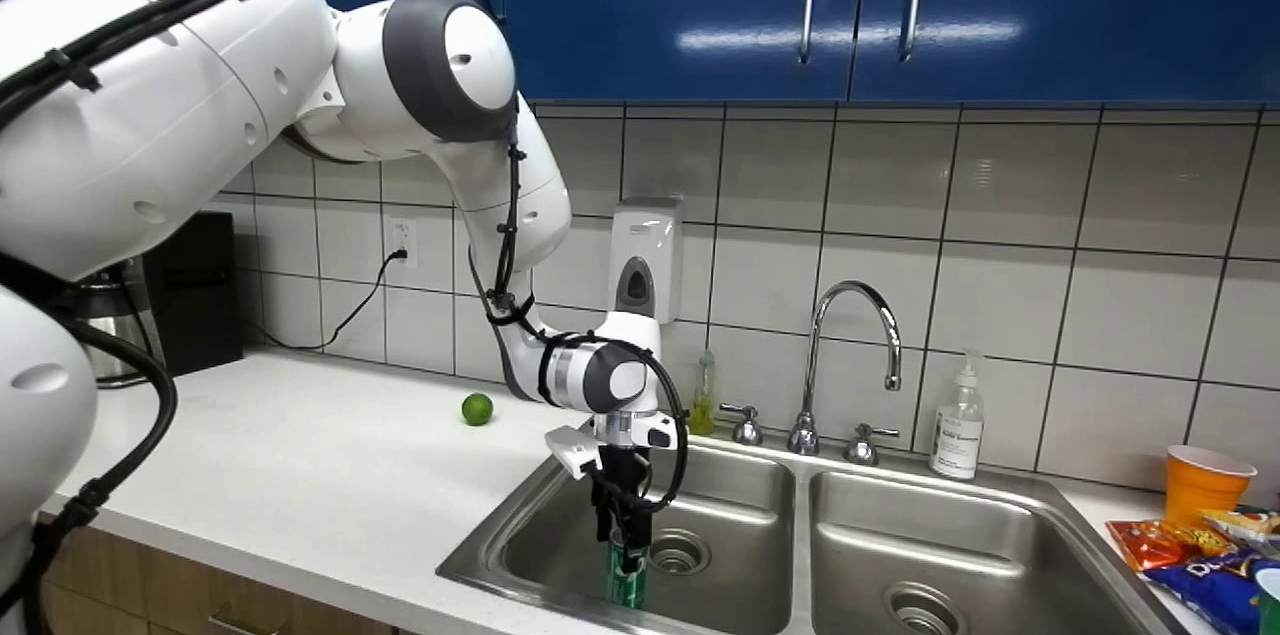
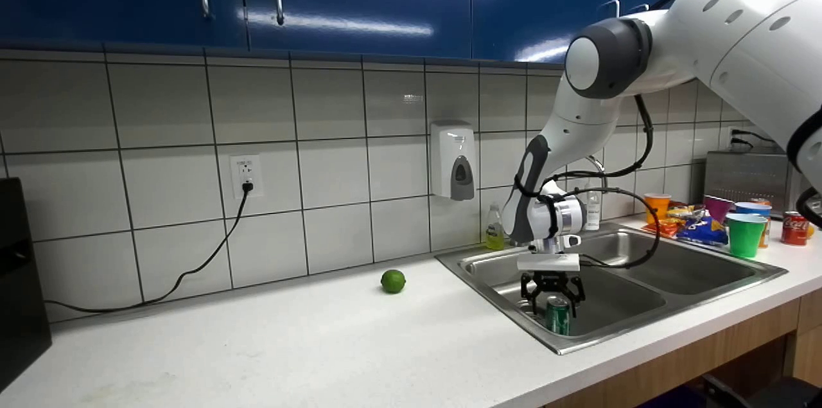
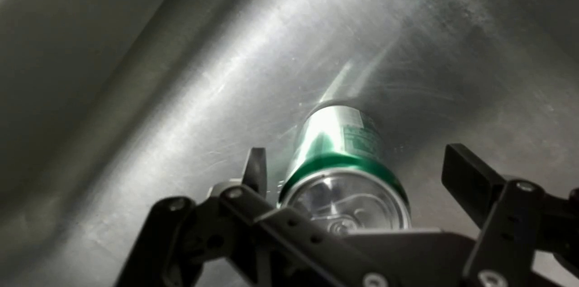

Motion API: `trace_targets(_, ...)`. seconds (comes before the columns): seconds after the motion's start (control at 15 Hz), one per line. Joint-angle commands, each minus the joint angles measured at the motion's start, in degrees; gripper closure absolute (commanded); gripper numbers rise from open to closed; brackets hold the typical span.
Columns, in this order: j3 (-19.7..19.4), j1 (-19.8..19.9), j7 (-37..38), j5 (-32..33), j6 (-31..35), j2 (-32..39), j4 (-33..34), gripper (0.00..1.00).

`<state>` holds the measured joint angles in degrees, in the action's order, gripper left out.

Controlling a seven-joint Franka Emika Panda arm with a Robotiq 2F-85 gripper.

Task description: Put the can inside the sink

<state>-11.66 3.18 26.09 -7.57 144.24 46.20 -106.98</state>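
The hand (image 3: pixel 355 160) is spread wide, holding nothing. Between its jaws, in the sink (image 1: pixel 803 535), stands the green can (image 3: pixel 341 142), lettering illegible. Well apart, a red can (image 2: pixel 795 229) reads "Coca".

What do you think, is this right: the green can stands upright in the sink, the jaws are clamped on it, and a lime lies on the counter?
The jaws are not clamped on the can: the wrist view shows them open, with gaps on both sides. The rest holds: it stands upright in the sink, and a lime lies on the counter.
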Motion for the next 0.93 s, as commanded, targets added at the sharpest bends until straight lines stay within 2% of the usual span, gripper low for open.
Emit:
trace_targets(0.0, 0.84, 0.67, -1.96, -0.63, -1.39, -0.7, 0.75, 0.0)
trace_targets(0.87, 1.12, -1.73, -1.38, -0.14, -3.55, -6.06, -2.59, 0.0)
